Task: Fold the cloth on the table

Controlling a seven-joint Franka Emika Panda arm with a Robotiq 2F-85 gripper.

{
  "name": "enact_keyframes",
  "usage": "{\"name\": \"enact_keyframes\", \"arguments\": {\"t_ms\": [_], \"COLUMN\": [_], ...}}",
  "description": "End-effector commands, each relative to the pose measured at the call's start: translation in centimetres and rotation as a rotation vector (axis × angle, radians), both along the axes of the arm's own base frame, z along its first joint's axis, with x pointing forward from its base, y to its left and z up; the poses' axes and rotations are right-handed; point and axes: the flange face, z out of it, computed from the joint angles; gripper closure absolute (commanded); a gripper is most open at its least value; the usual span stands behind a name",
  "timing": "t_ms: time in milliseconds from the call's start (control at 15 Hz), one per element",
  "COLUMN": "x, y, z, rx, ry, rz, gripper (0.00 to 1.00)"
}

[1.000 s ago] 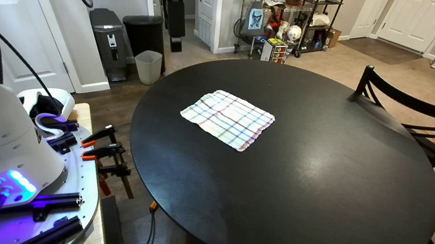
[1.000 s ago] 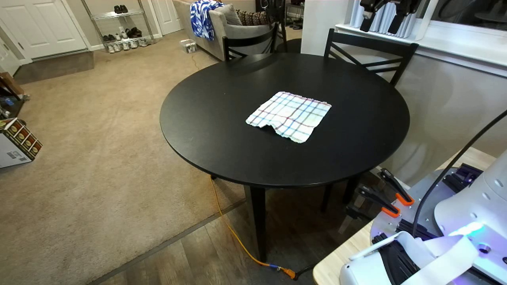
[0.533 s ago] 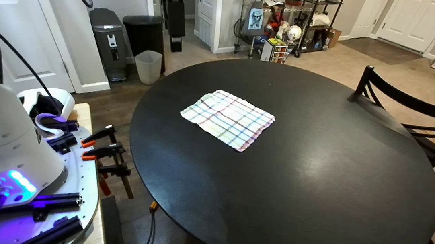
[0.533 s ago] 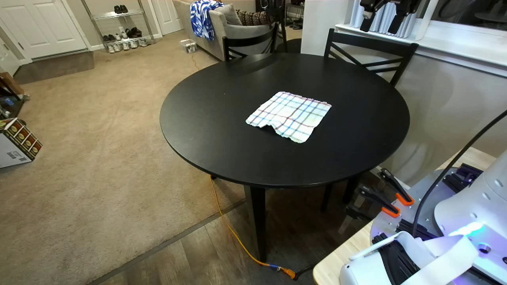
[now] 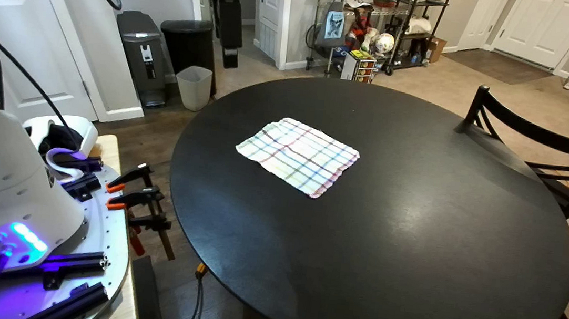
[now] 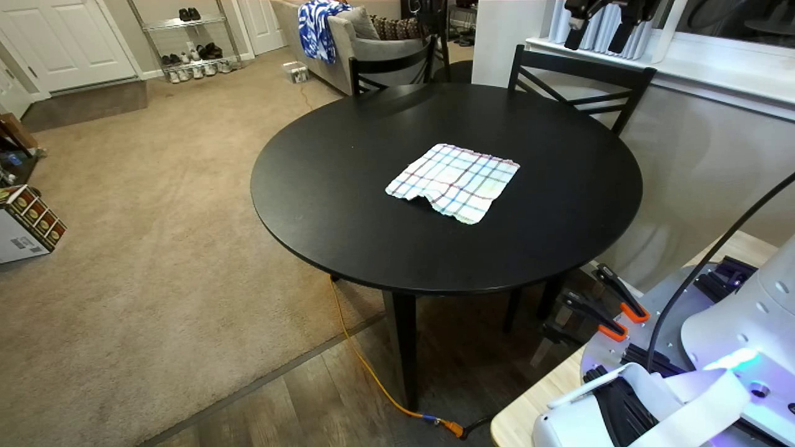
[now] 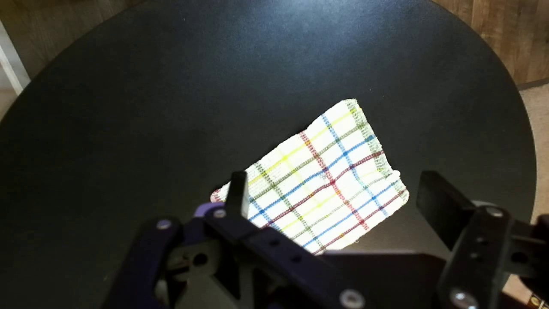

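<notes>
A plaid cloth (image 5: 298, 156) lies open on the table (image 5: 386, 244); spread, empty robot fingers (image 7: 446, 208) hang above the table. Nothing has visibly shifted this past second: folding seems unstarted.

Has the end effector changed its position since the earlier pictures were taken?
No: in an exterior view, the end effector keeps the same position against the window sill behind it, with no visible shift in any direction.
</notes>
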Motion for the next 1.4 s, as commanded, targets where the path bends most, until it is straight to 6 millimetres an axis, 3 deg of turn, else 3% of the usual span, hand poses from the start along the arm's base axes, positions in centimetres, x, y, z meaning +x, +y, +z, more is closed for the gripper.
{"name": "enact_keyframes", "arguments": {"t_ms": [0, 200, 333, 667, 933, 1133, 1333], "x": [0.0, 0.0, 1.1, 6.4, 9.2, 11.5, 14.3], "y": [0.0, 0.0, 1.1, 9.0, 14.8, 17.3, 18.6], "z": [0.1, 0.1, -0.6, -3.7, -7.2, -9.5, -11.0], "rx": [0.0, 0.0, -0.013, -0.107, -0.186, -0.234, -0.272], "ry": [0.001, 0.001, -0.008, -0.098, -0.142, -0.156, -0.168], "rz": [0.0, 0.0, 0.006, 0.112, 0.168, 0.187, 0.204], "gripper": [0.0, 0.0, 0.0, 0.0, 0.0, 0.0, 0.0]}}
